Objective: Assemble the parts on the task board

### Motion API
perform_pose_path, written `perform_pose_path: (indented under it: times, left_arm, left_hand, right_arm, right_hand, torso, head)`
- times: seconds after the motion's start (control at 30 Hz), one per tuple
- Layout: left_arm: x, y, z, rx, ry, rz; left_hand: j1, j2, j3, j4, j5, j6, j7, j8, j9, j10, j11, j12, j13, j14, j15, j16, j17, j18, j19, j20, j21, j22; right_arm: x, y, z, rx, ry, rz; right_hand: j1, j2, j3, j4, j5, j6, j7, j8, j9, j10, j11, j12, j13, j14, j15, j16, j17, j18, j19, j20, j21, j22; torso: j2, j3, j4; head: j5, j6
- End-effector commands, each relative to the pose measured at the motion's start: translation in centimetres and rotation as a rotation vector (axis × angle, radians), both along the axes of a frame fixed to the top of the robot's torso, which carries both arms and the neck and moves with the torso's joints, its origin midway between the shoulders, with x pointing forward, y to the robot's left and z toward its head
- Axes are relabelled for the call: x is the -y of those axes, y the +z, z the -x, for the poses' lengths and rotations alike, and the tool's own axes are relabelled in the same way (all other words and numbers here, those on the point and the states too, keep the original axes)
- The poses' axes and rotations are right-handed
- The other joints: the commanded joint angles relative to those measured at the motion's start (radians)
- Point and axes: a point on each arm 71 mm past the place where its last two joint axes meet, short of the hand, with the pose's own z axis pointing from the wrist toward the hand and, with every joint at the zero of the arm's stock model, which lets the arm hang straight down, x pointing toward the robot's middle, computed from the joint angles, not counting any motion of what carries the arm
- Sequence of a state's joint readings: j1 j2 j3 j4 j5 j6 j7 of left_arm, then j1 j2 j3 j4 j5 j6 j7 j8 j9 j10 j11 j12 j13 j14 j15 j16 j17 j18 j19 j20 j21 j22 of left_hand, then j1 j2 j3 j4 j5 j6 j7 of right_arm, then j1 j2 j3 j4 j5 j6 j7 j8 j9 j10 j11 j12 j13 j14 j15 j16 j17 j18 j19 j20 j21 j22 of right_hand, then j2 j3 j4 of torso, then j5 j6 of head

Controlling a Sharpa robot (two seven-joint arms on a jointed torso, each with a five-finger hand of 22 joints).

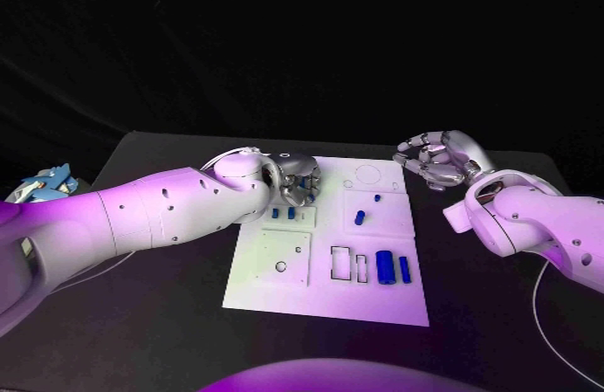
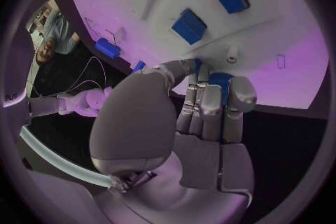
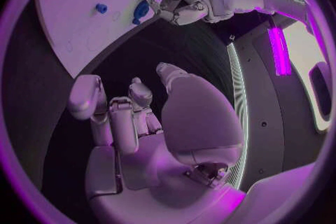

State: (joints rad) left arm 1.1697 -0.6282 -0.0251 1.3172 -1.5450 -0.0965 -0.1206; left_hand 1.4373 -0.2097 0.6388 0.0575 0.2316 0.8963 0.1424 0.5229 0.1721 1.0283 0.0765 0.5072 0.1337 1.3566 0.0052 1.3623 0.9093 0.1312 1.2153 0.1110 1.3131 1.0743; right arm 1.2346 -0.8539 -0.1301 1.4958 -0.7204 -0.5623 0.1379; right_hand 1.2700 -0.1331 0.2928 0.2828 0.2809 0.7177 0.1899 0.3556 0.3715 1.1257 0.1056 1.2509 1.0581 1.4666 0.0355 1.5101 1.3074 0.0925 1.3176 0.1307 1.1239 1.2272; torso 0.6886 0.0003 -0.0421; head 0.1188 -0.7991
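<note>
While left hand (image 2: 203, 106) fingers clamp blue part (image 2: 218, 81), right hand (image 1: 435, 159) fingers curl in, holding nothing.

A robotics lab or demonstration room is suggested: a black table (image 1: 164, 147) is set against a dark backdrop, a white task board (image 1: 330, 300) with cut-out slots is laid on it, and thin cables (image 1: 554, 340) are trailed across it.

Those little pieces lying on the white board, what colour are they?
Blue. The pieces on the white board show it best in the head view.
</note>
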Motion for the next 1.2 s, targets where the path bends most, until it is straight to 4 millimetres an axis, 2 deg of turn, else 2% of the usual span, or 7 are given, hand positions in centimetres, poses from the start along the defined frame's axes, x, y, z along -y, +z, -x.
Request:
perform_pose_path:
  times: [0.03, 0.27, 0.43, 0.6, 0.87, 1.03, 1.2]
  left_arm:
    - [0.0, 0.6, 0.3, 0.019, -0.003, 0.054]
    - [-1.3, 2.1, 0.9, 0.022, 0.019, 0.106]
    - [-2.4, 2.5, 1.1, -0.001, 0.04, 0.113]
    - [-3.6, 2.3, 1.2, -0.036, 0.062, 0.098]
    - [-5.2, 1.9, 0.9, -0.065, 0.096, 0.07]
    - [-5.5, 1.7, 0.7, -0.071, 0.106, 0.065]
    - [-5.7, 1.6, 0.6, -0.072, 0.114, 0.061]
  left_hand:
    - [-0.004, 0.004, -0.001, -0.007, -0.004, 0.008, 0.003, -0.005, 0.001, 0.007, 0.001, -0.007, -0.002, 0.01, 0.0, 0.004, -0.002, -0.018, 0.008, 0.001, 0.006, 0.001]
    - [-0.008, 0.003, -0.002, -0.007, -0.004, 0.011, 0.004, -0.008, 0.002, 0.011, 0.001, -0.011, -0.003, 0.012, 0.001, 0.005, -0.001, -0.019, 0.01, 0.001, 0.009, 0.005]
    - [-0.012, 0.002, -0.003, -0.008, -0.003, 0.015, 0.003, -0.01, 0.003, 0.015, 0.001, -0.015, -0.003, 0.014, 0.001, 0.006, -0.001, -0.02, 0.014, 0.002, 0.012, 0.011]
    - [-0.022, -0.003, -0.008, -0.007, -0.004, 0.019, 0.003, -0.016, 0.004, 0.019, 0.001, -0.023, -0.005, 0.015, 0.001, 0.005, -0.005, -0.02, 0.014, 0.002, 0.012, 0.01]
    - [-0.025, -0.004, -0.01, -0.006, -0.004, 0.02, 0.002, -0.018, 0.004, 0.021, 0.001, -0.026, -0.006, 0.014, 0.001, 0.004, -0.009, -0.02, 0.014, 0.002, 0.012, 0.011]
    - [-0.028, -0.006, -0.012, -0.006, -0.004, 0.021, 0.002, -0.019, 0.005, 0.023, 0.0, -0.028, -0.006, 0.014, 0.001, 0.004, -0.01, -0.02, 0.014, 0.002, 0.012, 0.011]
    - [-0.028, -0.006, -0.012, -0.006, -0.004, 0.021, 0.002, -0.019, 0.005, 0.023, 0.0, -0.029, -0.007, 0.014, 0.001, 0.004, -0.01, -0.02, 0.013, 0.002, 0.012, 0.01]
  right_arm:
    - [0.0, 0.0, 0.0, 0.008, 0.008, 0.0]
    - [0.1, -0.1, 0.1, 0.007, 0.005, 0.001]
    - [0.2, -0.1, 0.1, 0.007, 0.003, 0.001]
    - [0.2, -0.1, 0.1, 0.006, 0.002, 0.002]
    - [0.2, -0.1, 0.1, 0.006, 0.002, 0.002]
    - [0.2, -0.1, 0.1, 0.006, 0.003, 0.002]
    - [0.2, -0.1, 0.1, 0.005, 0.003, 0.002]
  right_hand:
    - [-0.009, 0.004, 0.002, 0.003, 0.004, 0.006, -0.002, 0.005, -0.001, 0.002, -0.002, 0.007, 0.0, 0.051, -0.007, -0.005, 0.063, 0.013, -0.009, 0.001, -0.006, -0.001]
    - [-0.009, 0.004, 0.002, 0.003, 0.004, 0.006, -0.002, 0.005, -0.001, 0.002, -0.002, 0.007, 0.0, 0.051, -0.007, -0.005, 0.063, 0.013, -0.009, 0.001, -0.006, -0.001]
    - [-0.009, 0.004, 0.002, 0.003, 0.004, 0.006, -0.002, 0.005, -0.001, 0.002, -0.002, 0.007, 0.0, 0.051, -0.007, -0.005, 0.063, 0.013, -0.009, 0.001, -0.006, -0.001]
    - [-0.009, 0.004, 0.002, 0.003, 0.004, 0.006, -0.002, 0.005, -0.001, 0.002, -0.002, 0.007, 0.0, 0.051, -0.007, -0.005, 0.063, 0.013, -0.009, 0.001, -0.006, -0.001]
    - [-0.009, 0.004, 0.002, 0.003, 0.004, 0.006, -0.002, 0.005, -0.001, 0.002, -0.002, 0.007, 0.0, 0.051, -0.007, -0.005, 0.063, 0.013, -0.009, 0.001, -0.006, -0.001]
    - [-0.01, 0.006, 0.001, 0.003, 0.006, 0.008, -0.002, 0.008, -0.002, 0.002, -0.002, 0.007, -0.001, 0.051, -0.008, -0.005, 0.063, 0.014, -0.009, 0.0, -0.007, -0.001]
    - [-0.01, 0.006, 0.001, 0.003, 0.006, 0.008, -0.002, 0.008, -0.002, 0.002, -0.002, 0.007, -0.001, 0.051, -0.008, -0.005, 0.063, 0.014, -0.009, 0.0, -0.007, -0.001]
  torso:
    - [-0.001, -0.0008, 0.0005]
    - [-0.002, -0.0006, 0.0042]
    - [-0.001, -0.0004, 0.0037]
    - [-0.001, -0.0012, 0.0034]
    - [-0.001, 0.0006, 0.0018]
    - [0.001, -0.0006, 0.0009]
    - [0.0, 0.0011, -0.0007]
  head:
    - [-0.002, 0.002]
    - [-0.002, 0.006]
    - [-0.002, 0.007]
    - [-0.002, 0.006]
    - [0.0, 0.005]
    - [0.002, 0.005]
    - [0.003, 0.005]
